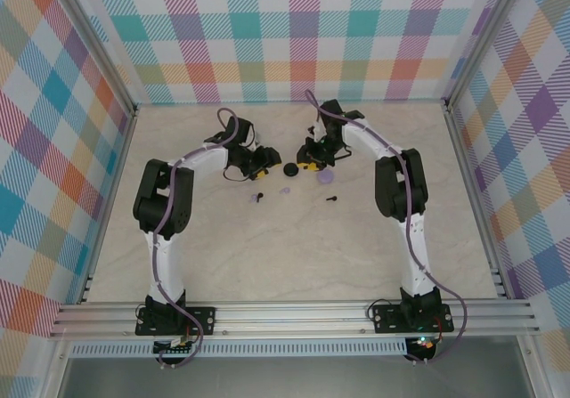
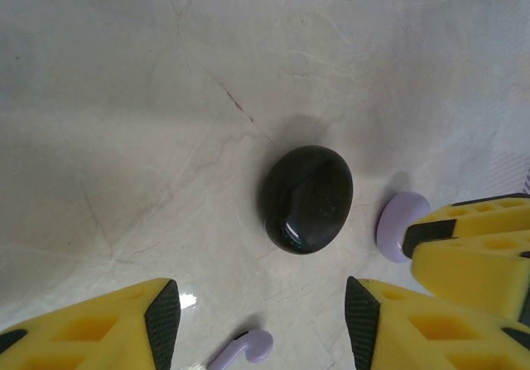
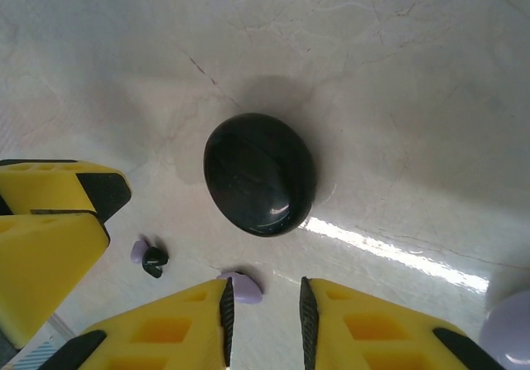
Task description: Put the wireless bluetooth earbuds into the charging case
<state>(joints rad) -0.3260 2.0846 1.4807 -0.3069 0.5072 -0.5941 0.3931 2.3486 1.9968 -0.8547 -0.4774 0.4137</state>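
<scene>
Earbuds point(image 2: 248, 349): tiny, prob. light, slick; pinch body, not stem. L gripper point(image 2: 258, 324) half-wide, bud on the table, untouched; R gripper point(image 3: 265, 316) narrow, empty.

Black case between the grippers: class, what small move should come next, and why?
Probably bring the left gripper forward around the black case to steady it: the case looks shut, the gripper is empty, and a lilac earbud lies loose nearby.
</scene>
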